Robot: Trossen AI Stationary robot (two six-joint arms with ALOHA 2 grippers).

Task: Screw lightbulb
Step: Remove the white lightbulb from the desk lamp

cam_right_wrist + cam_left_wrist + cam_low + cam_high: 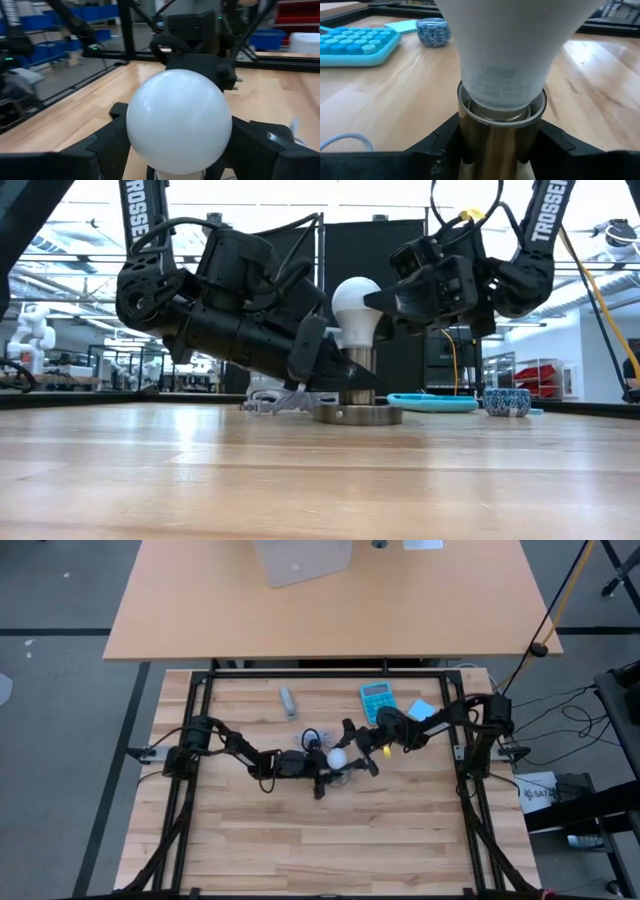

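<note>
Two grippers meet at the centre of the table (400, 830) in the high view, and the main risk, as I judge it, lies in how they share the load. Coming in from the left of the low view, the left gripper (501, 145) is clamped on the brass-coloured socket collar (495, 135), a dark finger on either side; if that hold slips while the bulb is being turned, the collar and its grey round base (358, 415) could spin with it and no thread would engage. From the right of the low view the right gripper (176, 145) has its fingers set either side of the lightbulb (356, 308) around the head; whether the pads press on it I cannot tell, and a loose hold would skid on the smooth surface, while a sideways push could tilt the bulb and cross-thread it. Upright at centre frame in the low view, the lightbulb has its narrow end sunk in the collar; its head is round, white and glossy, tapering to a matt neck with faint grey printing, the screw end hidden.
</note>
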